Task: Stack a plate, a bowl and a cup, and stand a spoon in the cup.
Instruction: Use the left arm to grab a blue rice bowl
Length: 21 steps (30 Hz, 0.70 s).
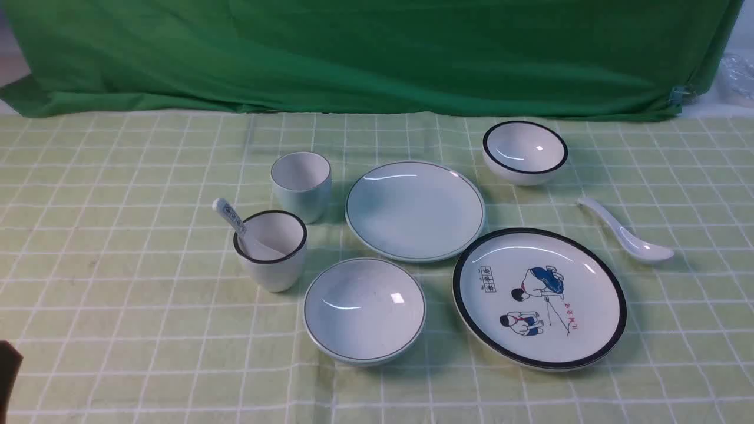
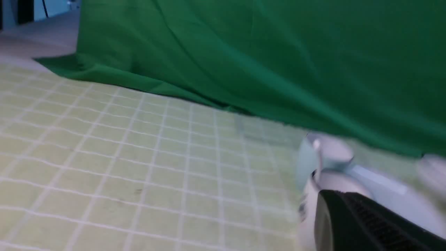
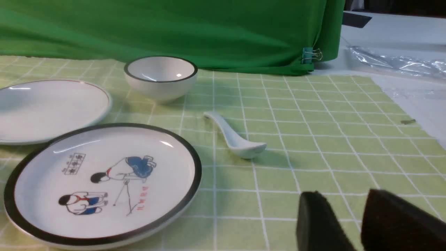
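Right wrist view: right gripper [image 3: 346, 195] well above the checked cloth [image 3: 313, 139]. Its two dark fingers [image 3: 315, 219] stand apart with nothing between them. Near, ahead of it, lies the spoon [image 3: 235, 137], all white and flat on the cloth, scoop end toward the gripper and handle pointing away. Only bare cloth lies between tool and spoon, so this is probably this arm's pick. Left of the spoon sits a picture plate [image 3: 101, 184]. Farther out are the plate [image 3: 48, 109] and a black-rimmed bowl [image 3: 161, 78].

Left wrist view, blurred: left gripper [image 2: 343, 212] closed, nothing seen in it. Cups sit close ahead of its tip, too smeared to tell apart.

Front view: only the left gripper's tip shows, at the lower left edge. On the left gripper's side the cup [image 1: 301, 185] stands upright, just behind a black-rimmed cup [image 1: 272, 250] that holds a blue-marked spoon [image 1: 231, 219]. The bowl [image 1: 364, 309] sits between the two arms' sides, close to the plate but apart from it.

Nothing is stacked yet. The plate can serve as base where it lies, so the bowl likely goes first.
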Each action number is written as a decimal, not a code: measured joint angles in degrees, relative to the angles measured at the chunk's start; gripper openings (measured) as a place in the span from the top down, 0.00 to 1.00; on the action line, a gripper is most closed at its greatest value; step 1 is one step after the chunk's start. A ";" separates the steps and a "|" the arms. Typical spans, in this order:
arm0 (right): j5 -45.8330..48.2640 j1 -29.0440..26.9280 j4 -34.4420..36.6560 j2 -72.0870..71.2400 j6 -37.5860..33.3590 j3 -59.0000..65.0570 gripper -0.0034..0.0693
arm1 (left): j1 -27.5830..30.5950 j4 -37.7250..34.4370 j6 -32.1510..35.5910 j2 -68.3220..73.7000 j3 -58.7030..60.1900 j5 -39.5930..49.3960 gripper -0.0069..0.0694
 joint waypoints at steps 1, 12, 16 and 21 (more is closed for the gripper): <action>0.00 0.00 0.00 0.00 0.00 0.00 0.62 | 0.00 -0.50 -0.23 0.00 0.00 -0.32 0.88; 0.00 0.00 0.00 0.00 0.00 0.00 0.62 | 0.00 0.78 -1.29 0.73 -8.04 6.02 0.88; 0.00 0.00 0.00 0.00 0.00 0.00 0.62 | 0.00 9.52 -0.88 8.77 -19.33 17.59 0.88; 0.00 0.00 0.00 0.00 0.00 0.00 0.62 | -0.24 19.75 6.17 29.54 -36.45 40.12 0.88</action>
